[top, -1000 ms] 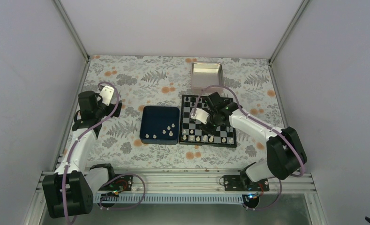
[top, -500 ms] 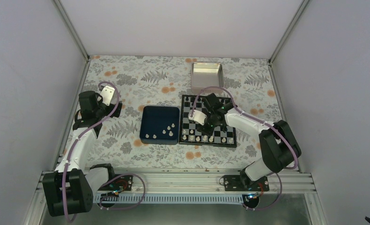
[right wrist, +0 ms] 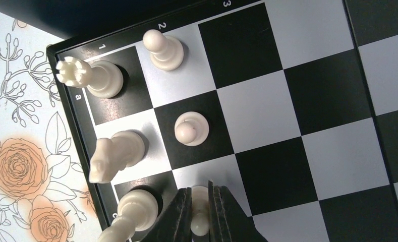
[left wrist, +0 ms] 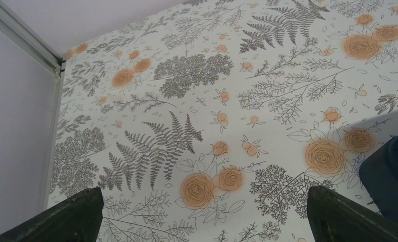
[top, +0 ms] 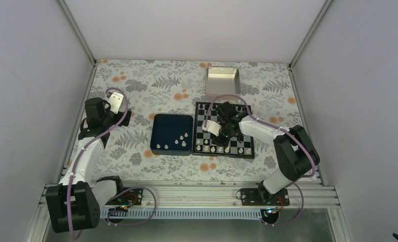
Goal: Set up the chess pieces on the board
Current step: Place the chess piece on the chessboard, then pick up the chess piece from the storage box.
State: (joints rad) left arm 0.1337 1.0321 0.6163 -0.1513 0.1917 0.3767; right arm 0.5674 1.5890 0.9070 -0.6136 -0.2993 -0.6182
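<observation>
The chequered board point(top: 237, 132) lies right of centre, with white pieces along its near rows. In the right wrist view my right gripper point(right wrist: 201, 214) is shut on a white pawn point(right wrist: 200, 201), held at a white square of the board point(right wrist: 297, 101) in the second row. Beside it stand a rook point(right wrist: 88, 76), a knight point(right wrist: 113, 154), a bishop point(right wrist: 131, 212) and two pawns point(right wrist: 162, 49) point(right wrist: 190, 128). In the top view that gripper point(top: 216, 130) is over the board's near left part. My left gripper point(left wrist: 205, 212) is open and empty above the floral cloth, far left point(top: 122, 116).
A dark blue tray point(top: 161, 126) left of the board holds several loose white pieces point(top: 179, 141); its corner shows in the left wrist view point(left wrist: 391, 181). A silver tin point(top: 223, 81) stands behind the board. Frame posts and white walls bound the table.
My right gripper has moved a little left and down over the board's near left corner with the pawn in it. The left arm has not moved.
</observation>
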